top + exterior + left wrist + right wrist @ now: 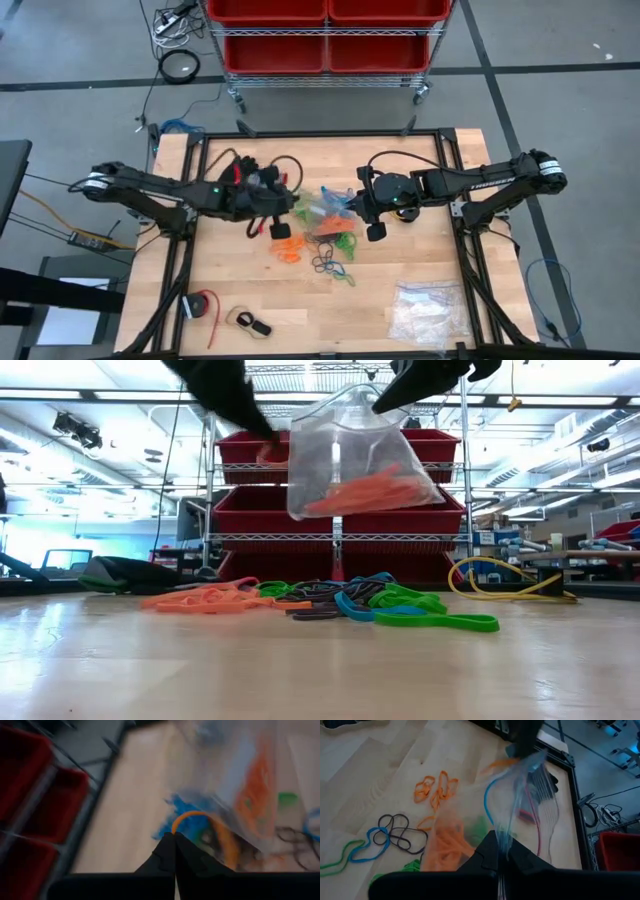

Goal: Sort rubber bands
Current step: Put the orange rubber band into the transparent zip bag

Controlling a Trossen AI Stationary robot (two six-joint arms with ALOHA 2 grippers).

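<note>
With my right gripper (501,851) clamped on the bag (350,455) and left gripper (174,839) pinching an orange band (200,820), I expect light, floppy, snag-prone loops.

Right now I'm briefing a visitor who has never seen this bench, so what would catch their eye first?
Probably the clear bag held up above the middle of the table, with orange bands inside it. The left gripper is shut on an orange band beside the bag and the right gripper is pinching the bag's edge. Below lies a bright heap of loose rubber bands in orange, green, blue and black.
</note>
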